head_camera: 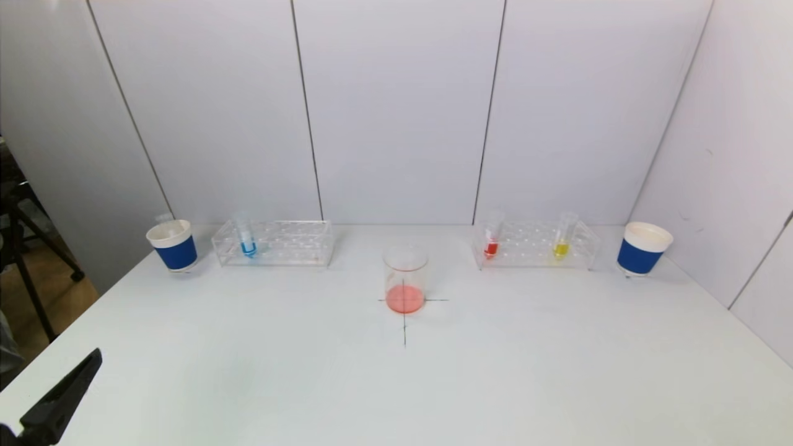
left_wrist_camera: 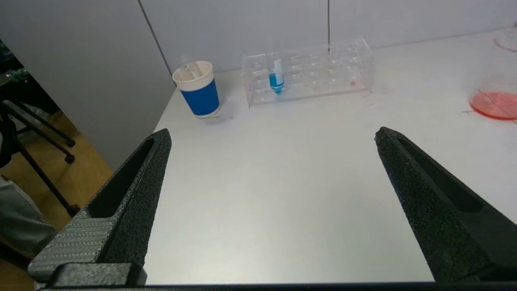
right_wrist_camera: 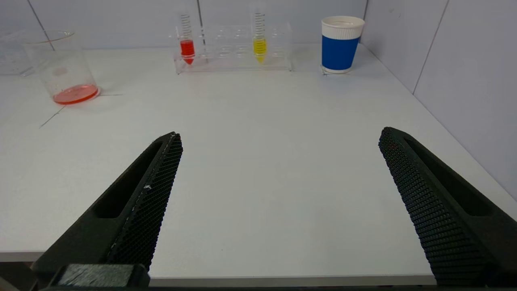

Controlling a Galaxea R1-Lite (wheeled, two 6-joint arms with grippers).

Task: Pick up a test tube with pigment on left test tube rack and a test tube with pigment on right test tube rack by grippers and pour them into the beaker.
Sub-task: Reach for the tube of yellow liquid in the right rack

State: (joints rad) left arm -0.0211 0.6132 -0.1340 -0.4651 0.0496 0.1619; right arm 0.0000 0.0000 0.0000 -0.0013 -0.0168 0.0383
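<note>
Beaker (head_camera: 405, 277) sits on a drawn cross mid-table (head_camera: 396, 384), thin red liquid at its bottom. Left of the beaker we see the left rack (head_camera: 274, 243) with one blue tube (head_camera: 246, 236); right of it, the right rack (head_camera: 535, 245) with a red tube (head_camera: 492, 238) and yellow tube (head_camera: 562, 238). Left gripper (left_wrist_camera: 270, 135) and right gripper (right_wrist_camera: 278, 135) hang released and empty, near the table's front edge, well short of the beaker. In the head view only a left fingertip shows; the right gripper is out of frame.
</note>
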